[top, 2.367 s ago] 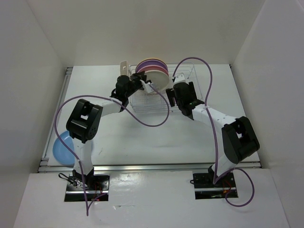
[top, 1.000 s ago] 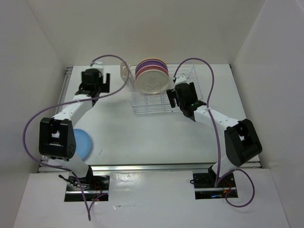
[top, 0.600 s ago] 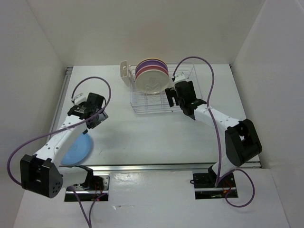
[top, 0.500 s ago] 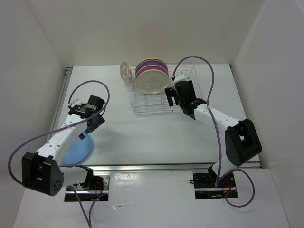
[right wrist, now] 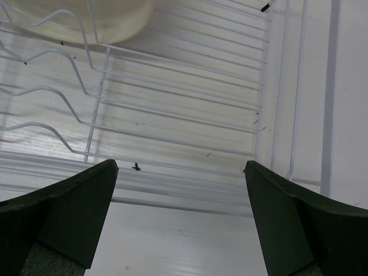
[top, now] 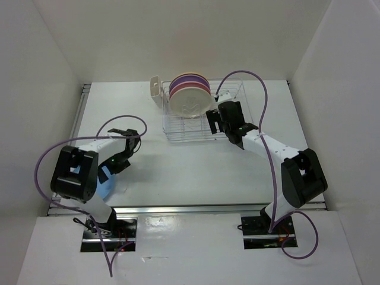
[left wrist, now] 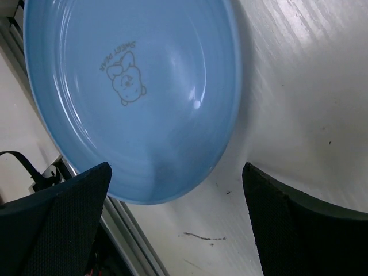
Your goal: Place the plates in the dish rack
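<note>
Our left gripper (left wrist: 177, 172) hangs wide open, holding nothing. The sky blue plate (left wrist: 132, 86) lies flat on the table (top: 178, 172) at the overhead frame's lower left, its rim between our jaws and its body reaching up-left in the wrist view. The right gripper (right wrist: 181, 167) is open too, far off over the dish rack (top: 196, 127).

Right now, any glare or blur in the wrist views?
Left wrist: sky-blue round plastic plate sharp, its print legible, one small glare spot; near fingers soft. Right wrist: silvery thin-wire dish rack crisp, fingers blurred.
</note>
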Action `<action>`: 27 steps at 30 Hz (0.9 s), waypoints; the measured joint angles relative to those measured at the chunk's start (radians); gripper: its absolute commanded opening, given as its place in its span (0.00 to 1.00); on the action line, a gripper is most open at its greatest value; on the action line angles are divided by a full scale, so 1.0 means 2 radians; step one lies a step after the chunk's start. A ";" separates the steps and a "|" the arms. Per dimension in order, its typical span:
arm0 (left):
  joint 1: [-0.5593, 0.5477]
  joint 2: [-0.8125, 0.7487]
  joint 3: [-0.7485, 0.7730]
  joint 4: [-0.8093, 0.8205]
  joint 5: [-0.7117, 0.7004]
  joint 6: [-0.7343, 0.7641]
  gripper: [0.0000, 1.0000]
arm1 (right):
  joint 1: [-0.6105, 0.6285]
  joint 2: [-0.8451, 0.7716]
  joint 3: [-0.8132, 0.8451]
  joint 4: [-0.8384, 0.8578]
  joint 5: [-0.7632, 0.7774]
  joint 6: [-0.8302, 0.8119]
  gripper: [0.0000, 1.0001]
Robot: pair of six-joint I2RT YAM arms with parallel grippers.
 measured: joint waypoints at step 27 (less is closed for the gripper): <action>0.075 0.130 0.076 0.076 -0.009 0.147 0.28 | 0.000 0.000 0.000 0.000 0.024 -0.012 1.00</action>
